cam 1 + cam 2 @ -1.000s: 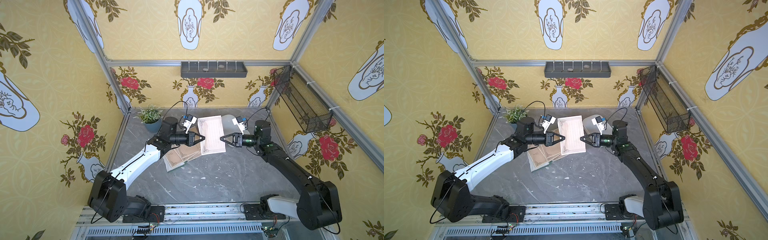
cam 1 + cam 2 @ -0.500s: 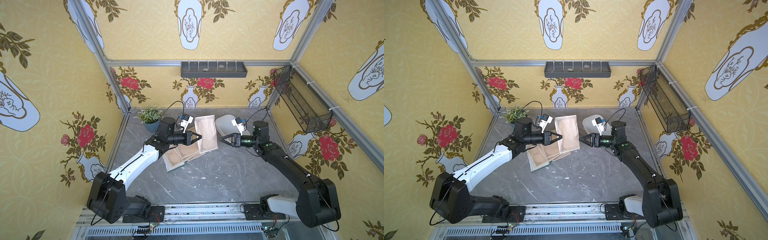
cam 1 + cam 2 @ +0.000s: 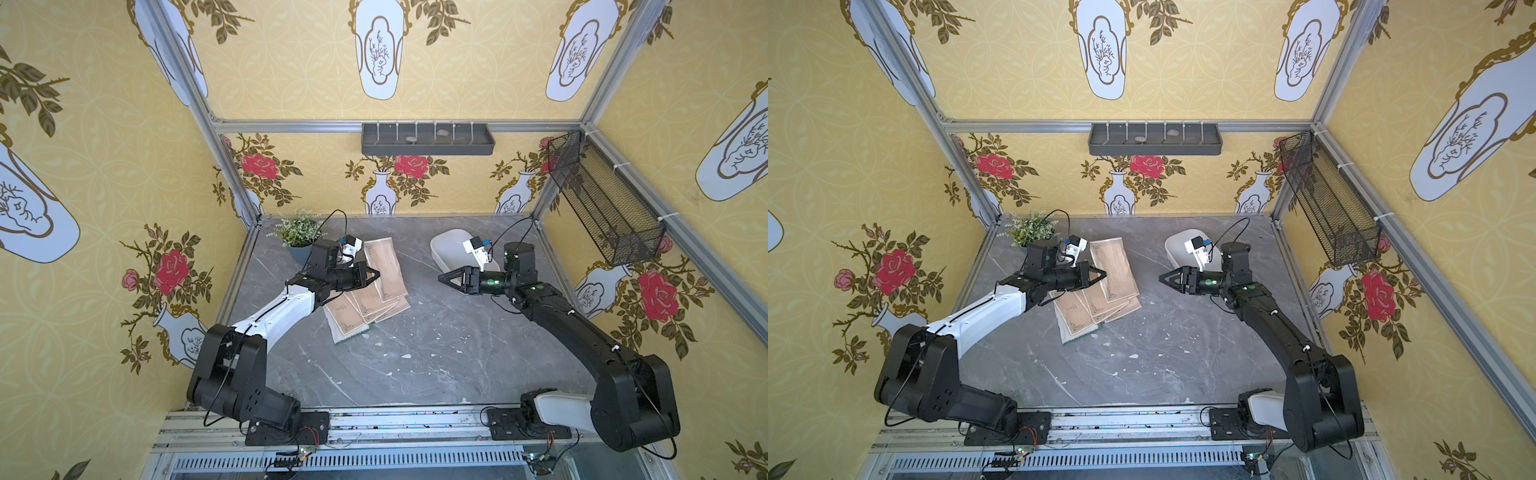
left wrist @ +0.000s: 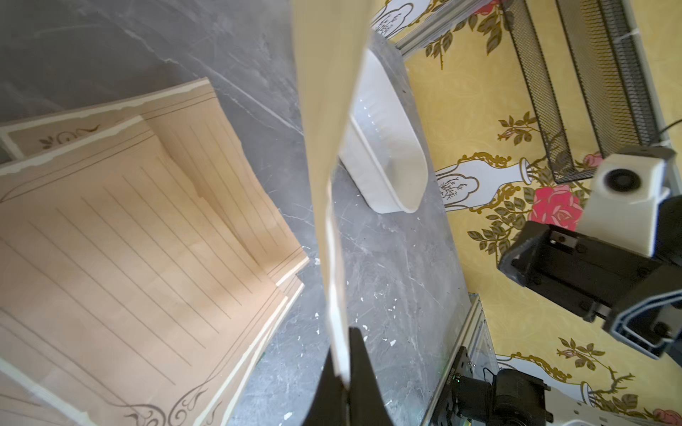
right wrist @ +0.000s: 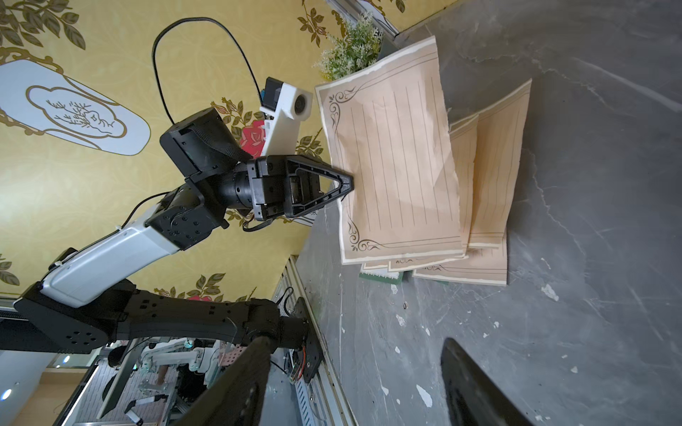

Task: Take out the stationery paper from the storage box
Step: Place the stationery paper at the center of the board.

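The left gripper [image 3: 376, 275] pinches 1 tan lined sheet [image 3: 384, 266] of stationery paper by its long edge, its jaws pressed together on the paper, above a grey marble tabletop [image 3: 415, 353]. Taking the back wall as 12 o'clock in both top views, the sheet hangs tilted at about 11 o'clock from the table's centre. The right wrist view shows the left gripper [image 5: 348, 182] biting the sheet [image 5: 395, 166] midway along its side, dark flourishes at the corners.

Below it, a fanned pile of stationery paper [image 3: 361, 307] lies on the table at about 9 o'clock, outside the storage box, with a green-edged sheet showing at the bottom of the pile [image 5: 491, 166].

The white storage box [image 3: 446, 247] sits on the table at 1 o'clock, well apart from the pile. The right gripper [image 3: 442, 277] hovers just in front of it, jaws spread and holding nothing, pointing toward 9 o'clock at the left gripper. The left wrist view shows the box [image 4: 391, 155] beyond the held sheet [image 4: 324, 110].

A potted plant [image 3: 299, 232] stands at 10 o'clock, in the back corner. A black mesh basket [image 3: 602, 199] hangs at 2 o'clock.
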Motion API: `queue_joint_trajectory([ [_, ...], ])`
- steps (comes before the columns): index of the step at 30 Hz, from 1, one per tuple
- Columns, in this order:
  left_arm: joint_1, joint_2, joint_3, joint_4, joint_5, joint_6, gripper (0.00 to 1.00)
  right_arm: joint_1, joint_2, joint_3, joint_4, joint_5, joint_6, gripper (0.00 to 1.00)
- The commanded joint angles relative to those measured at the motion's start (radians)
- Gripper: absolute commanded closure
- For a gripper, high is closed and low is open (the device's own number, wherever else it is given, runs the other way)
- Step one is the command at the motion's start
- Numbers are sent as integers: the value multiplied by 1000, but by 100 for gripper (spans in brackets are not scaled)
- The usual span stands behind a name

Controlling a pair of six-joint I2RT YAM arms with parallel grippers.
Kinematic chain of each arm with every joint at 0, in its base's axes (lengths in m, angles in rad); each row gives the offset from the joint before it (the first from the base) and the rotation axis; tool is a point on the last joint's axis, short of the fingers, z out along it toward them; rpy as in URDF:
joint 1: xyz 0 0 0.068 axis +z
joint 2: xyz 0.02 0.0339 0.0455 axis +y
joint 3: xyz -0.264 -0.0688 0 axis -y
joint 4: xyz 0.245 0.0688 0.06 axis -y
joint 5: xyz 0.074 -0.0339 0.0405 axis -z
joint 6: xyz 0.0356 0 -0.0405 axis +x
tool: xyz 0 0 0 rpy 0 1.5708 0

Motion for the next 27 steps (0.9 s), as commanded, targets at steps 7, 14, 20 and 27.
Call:
queue_joint_trajectory([
  [7,4,87,-1,-2,-69,-11,100,1,2,3,-34,36,-32,27],
  [14,8,131,4,-69,-140,-1,100,1,16,1,-41,41,-41,27],
  [20,8,149,22,-165,-248,11,78,1,35,4,-39,42,-42,27],
  [27,8,119,25,-246,-339,34,63,2,55,14,-39,36,-42,26],
])
